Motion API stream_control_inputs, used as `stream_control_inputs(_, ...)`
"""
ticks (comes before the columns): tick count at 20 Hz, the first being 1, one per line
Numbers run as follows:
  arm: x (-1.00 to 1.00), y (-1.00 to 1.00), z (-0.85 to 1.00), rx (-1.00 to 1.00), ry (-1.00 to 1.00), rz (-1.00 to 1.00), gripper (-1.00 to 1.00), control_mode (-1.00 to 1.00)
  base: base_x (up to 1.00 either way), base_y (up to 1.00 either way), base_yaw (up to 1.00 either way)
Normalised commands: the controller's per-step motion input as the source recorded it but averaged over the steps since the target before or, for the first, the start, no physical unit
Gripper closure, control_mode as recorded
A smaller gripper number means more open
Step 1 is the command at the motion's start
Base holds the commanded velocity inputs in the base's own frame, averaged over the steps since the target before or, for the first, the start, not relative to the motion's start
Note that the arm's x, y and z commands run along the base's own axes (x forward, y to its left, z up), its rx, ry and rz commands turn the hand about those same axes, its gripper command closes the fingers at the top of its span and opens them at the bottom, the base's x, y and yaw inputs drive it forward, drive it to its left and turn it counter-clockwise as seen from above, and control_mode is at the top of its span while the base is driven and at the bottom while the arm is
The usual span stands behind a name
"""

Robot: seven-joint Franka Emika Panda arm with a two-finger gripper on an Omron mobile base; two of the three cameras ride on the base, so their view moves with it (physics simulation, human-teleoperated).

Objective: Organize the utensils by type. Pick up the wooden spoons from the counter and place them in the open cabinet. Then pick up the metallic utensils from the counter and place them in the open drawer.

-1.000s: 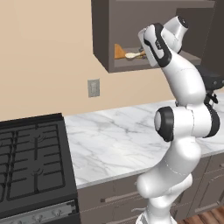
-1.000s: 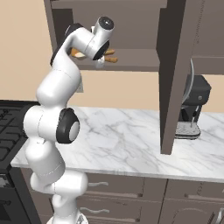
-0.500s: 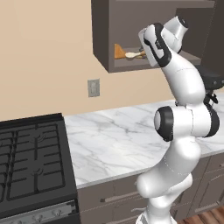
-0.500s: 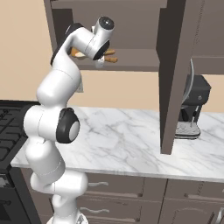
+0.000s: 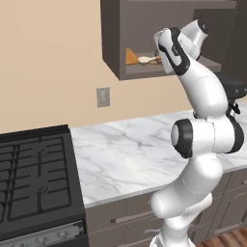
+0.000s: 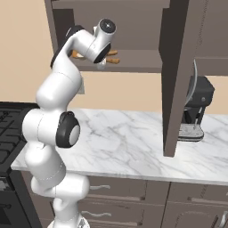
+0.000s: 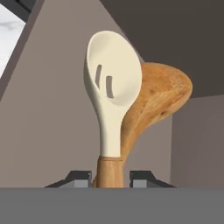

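Gripper [image 7: 109, 177]: pinching the orange-brown handle of the pale-bowled spoon [image 7: 111, 87], fingertips mostly cut off at the frame's bottom.
Held spoon: reaching into the open cabinet [image 5: 144, 14], over its shelf.
Second wooden spoon [image 7: 157, 100]: lying behind it, partly hidden.
Cabinet shelf, base views: arm is blocking the hand.

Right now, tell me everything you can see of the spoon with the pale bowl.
The pale-bowled spoon has a cream, oval bowl with two short slots near one side, a cream neck, and an orange-brown wooden handle below it. In the hand view it stands between the gripper's two fingertips, which close on the handle. It is inside the open cabinet, over the shelf. Its bowl overlaps a second, brown wooden spoon lying behind it; whether they touch I cannot tell.
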Motion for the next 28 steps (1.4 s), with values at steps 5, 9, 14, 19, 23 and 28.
stream_control_inputs(5,0.47,0.06,-0.31,0.0,-0.08,0.0,1.0,-1.0,0.0,0.0,0.0)
stream_control_inputs(9,0.49,0.04,-0.25,0.0,0.0,0.0,1.0,-1.0,0.0,0.0,0.0)
stream_control_inputs(14,0.49,0.01,-0.14,0.0,0.0,0.03,1.0,-1.0,0.0,0.0,0.0)
stream_control_inputs(19,0.45,0.07,-0.15,0.0,0.0,0.05,-1.0,-1.0,0.0,0.0,0.0)
stream_control_inputs(23,0.41,0.19,-0.25,0.0,0.01,0.04,-1.0,-1.0,0.0,0.0,0.0)
stream_control_inputs(28,0.39,0.12,-0.24,0.0,0.0,0.05,-1.0,-1.0,0.0,0.0,0.0)
